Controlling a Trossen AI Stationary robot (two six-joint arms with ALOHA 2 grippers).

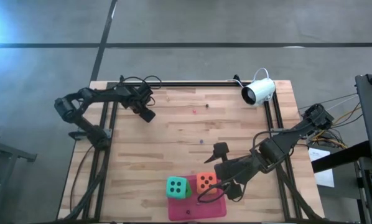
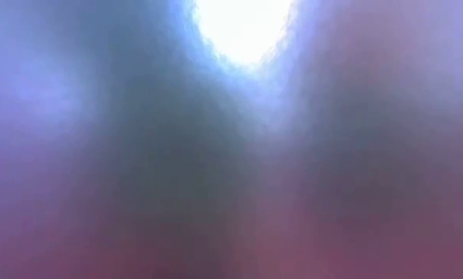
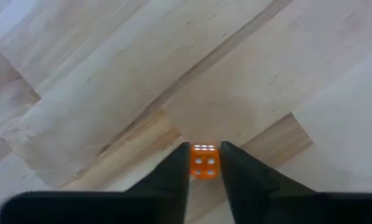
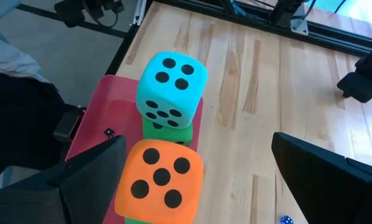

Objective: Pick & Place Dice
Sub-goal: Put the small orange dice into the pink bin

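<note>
The left pincer (image 3: 204, 171), at the far left part of the wooden desk (image 1: 173, 134), has its two dark fingers (image 3: 173, 177) closed in on a tiny orange die (image 3: 204, 162), which sits between their tips. The right pincer (image 4: 195, 186) is spread wide at the near edge, around the orange-red die (image 4: 161, 180), which rests on a green one. The teal die (image 4: 172, 87) tops another green die (image 4: 167, 132) on the pink mat (image 4: 108, 118).
</note>
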